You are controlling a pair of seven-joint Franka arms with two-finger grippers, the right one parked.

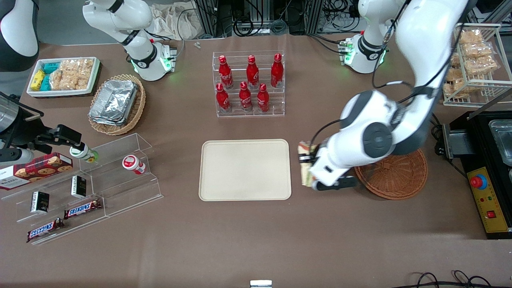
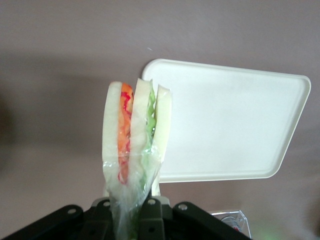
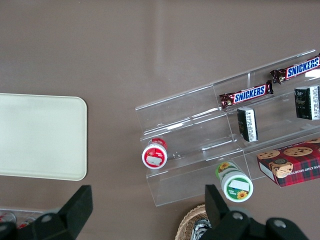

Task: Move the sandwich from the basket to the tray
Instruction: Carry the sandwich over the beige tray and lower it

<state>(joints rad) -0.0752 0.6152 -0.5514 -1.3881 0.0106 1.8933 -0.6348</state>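
Note:
My left gripper [image 1: 308, 168] is shut on the sandwich [image 1: 305, 162], a pale bread wedge with orange, red and green filling in clear wrap. It hangs above the table between the cream tray [image 1: 245, 169] and the reddish-brown basket [image 1: 396, 176], close to the tray's edge. In the left wrist view the sandwich [image 2: 134, 135] stands out from the gripper [image 2: 131, 210], with the tray [image 2: 225, 120] just past it. The basket holds nothing that I can see. The tray also shows in the right wrist view [image 3: 40, 135].
A clear rack of red bottles [image 1: 249, 84] stands farther from the front camera than the tray. A tan basket with foil trays [image 1: 117, 103], a white snack tray [image 1: 63, 76] and clear shelves with snacks [image 1: 80, 188] lie toward the parked arm's end. A wire rack [image 1: 476, 60] and black box [image 1: 484, 168] stand toward the working arm's end.

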